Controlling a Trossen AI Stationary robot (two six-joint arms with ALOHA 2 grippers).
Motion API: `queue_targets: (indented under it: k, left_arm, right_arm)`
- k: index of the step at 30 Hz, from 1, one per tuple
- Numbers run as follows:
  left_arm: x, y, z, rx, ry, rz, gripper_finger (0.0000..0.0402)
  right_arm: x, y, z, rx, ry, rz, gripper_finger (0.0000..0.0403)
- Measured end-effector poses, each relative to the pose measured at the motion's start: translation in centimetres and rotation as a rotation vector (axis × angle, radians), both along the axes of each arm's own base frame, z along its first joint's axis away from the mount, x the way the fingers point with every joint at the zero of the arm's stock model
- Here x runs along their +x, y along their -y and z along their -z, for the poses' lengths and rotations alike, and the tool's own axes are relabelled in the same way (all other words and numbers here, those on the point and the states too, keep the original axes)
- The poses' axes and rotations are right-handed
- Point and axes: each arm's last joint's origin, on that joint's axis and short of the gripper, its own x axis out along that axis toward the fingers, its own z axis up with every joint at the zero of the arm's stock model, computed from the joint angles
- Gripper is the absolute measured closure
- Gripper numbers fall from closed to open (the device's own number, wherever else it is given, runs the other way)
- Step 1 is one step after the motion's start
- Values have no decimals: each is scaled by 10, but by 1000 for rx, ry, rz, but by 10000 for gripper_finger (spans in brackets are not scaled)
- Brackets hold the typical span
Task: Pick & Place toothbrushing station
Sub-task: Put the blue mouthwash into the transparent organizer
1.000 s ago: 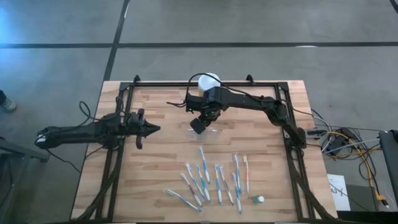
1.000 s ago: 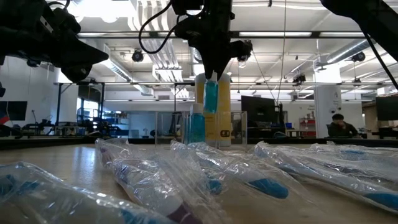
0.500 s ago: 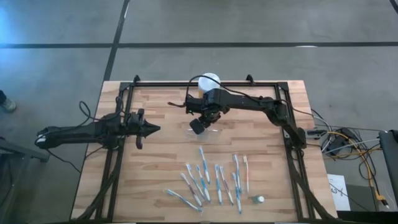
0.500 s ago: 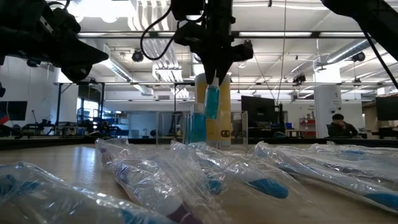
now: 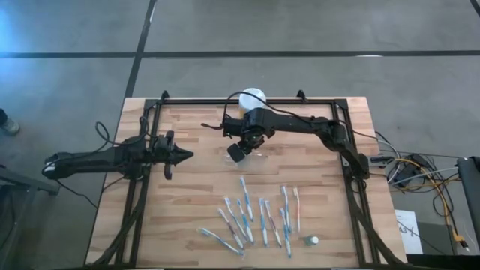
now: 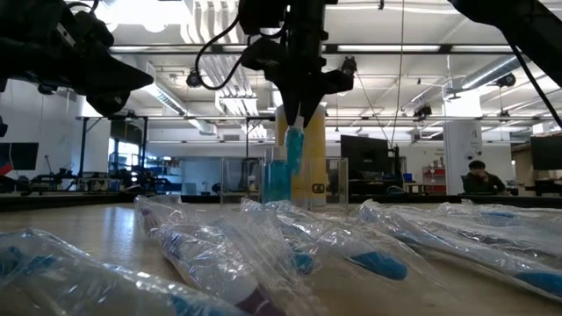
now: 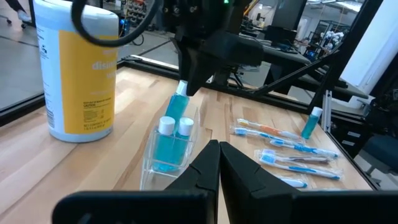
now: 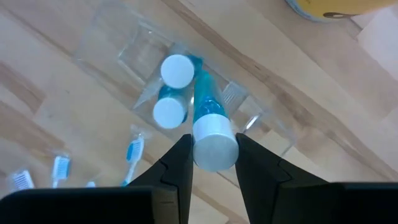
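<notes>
Step in hand: placing. Right claw [image 8: 214, 163] is clamped on a slim blue tube with a white cap [image 8: 208, 127], held over the small clear plastic holder [image 7: 166, 149] mid-worktop, just in front of the big yellow canister with white lid [image 7: 77, 68]. Tube is tilted, lower end at or just inside the holder's mouth.

Two blue white-capped tubes [image 8: 172, 90] already stand in the holder, side by side. Next move, my read: bring the held tube upright, line it up with a free slot beside those two, lower, then let go. Tight clearance; a tilted entry could knock the neighbours or shove the light holder.

Left claw [image 5: 182, 156] is parked over the left of the wooden worktop [image 5: 187, 195], fingers together, holding nothing.

Blue-and-white toothbrushes in clear wrappers [image 5: 247, 214] lie scattered on the near side, well apart from the holder; one more capped tube [image 5: 312, 240] sits near the front right corner.

View differences:
- Right wrist: looks straight down the tube, shows the two caps and the slot layout from above; nothing else shows that layout.
- Left wrist: shows the tilt and tube-to-holder relation side-on.
- Low: wrapped brushes block the foreground and holder base, so insertion depth can't be read.
- High: overall layout only; the arm hides the tube.
</notes>
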Motion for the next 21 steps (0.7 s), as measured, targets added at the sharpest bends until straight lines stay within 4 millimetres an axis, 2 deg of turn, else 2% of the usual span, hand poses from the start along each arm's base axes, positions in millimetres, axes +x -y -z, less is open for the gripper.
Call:
queue_targets:
  k: [7, 21]
  left_arm:
    - [0, 0, 0, 1, 0, -5, 388]
    - [0, 0, 0, 1, -1, -6, 388]
  right_arm:
    - [-1, 7, 5, 8, -10, 18, 310]
    - [0, 14, 32, 25, -27, 14, 309]
